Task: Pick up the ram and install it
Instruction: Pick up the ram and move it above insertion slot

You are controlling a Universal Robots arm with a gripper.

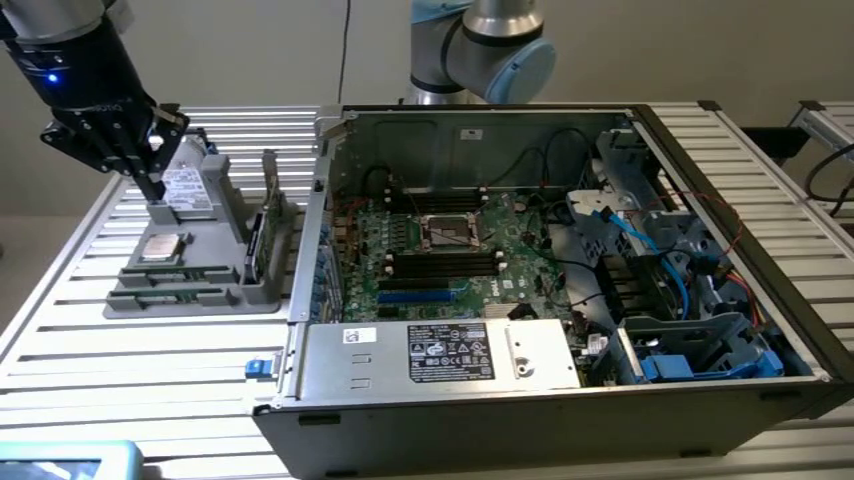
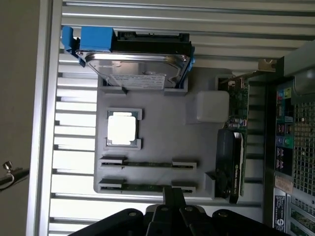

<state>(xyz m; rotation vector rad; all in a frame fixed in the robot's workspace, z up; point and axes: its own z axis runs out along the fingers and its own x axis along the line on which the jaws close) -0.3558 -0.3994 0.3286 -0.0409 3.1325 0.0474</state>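
The gripper [image 1: 152, 188] hovers over the tray [image 2: 165, 137], fingers pinched together and empty, while the ram [image 2: 147, 163] sits on edge in its tray slot just beside the CPU [image 2: 121, 128]

Bright light, glare on table slats [image 2: 74, 162], washed-out chip [image 2: 121, 129], shadowed case [image 1: 441, 150] interior
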